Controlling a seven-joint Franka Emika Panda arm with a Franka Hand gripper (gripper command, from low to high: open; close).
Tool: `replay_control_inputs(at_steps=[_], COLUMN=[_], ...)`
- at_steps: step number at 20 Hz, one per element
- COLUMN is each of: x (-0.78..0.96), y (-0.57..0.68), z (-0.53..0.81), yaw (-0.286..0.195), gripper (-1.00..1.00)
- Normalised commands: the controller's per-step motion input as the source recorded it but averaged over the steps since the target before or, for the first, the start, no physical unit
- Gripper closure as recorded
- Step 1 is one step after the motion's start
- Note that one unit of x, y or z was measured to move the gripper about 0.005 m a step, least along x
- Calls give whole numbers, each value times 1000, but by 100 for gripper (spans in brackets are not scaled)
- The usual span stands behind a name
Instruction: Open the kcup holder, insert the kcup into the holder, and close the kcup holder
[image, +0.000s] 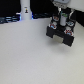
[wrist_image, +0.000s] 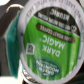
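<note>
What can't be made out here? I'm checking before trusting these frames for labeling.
- Gripper fingertips: exterior view, too small and blurred; open or shut unclear.
- Kcup: wrist view, fills the frame, rim cut off by the edges; what holds it is hidden.
- Kcup holder: exterior view, blurred; drawer state and pods unreadable.

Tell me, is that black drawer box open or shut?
Open: in the exterior view the kcup holder has a drawer pulled forward, round pods showing inside, with the gripper above it.

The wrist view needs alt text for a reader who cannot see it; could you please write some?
A kcup fills the frame, its green and white foil lid reading "Dark Magic" facing the camera. Blurred dark shapes surround it; the hand is not identifiable.
</note>
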Motion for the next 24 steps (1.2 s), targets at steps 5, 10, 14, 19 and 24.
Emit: replay_control_inputs(at_steps=[5,10,14,19,24], x=[-23,1,66,79,104], y=[16,-14,49,96,132], z=[-214,-219,-222,-149,80], yaw=[28,0,-2,8,43], gripper=[100,100,100,100,-100])
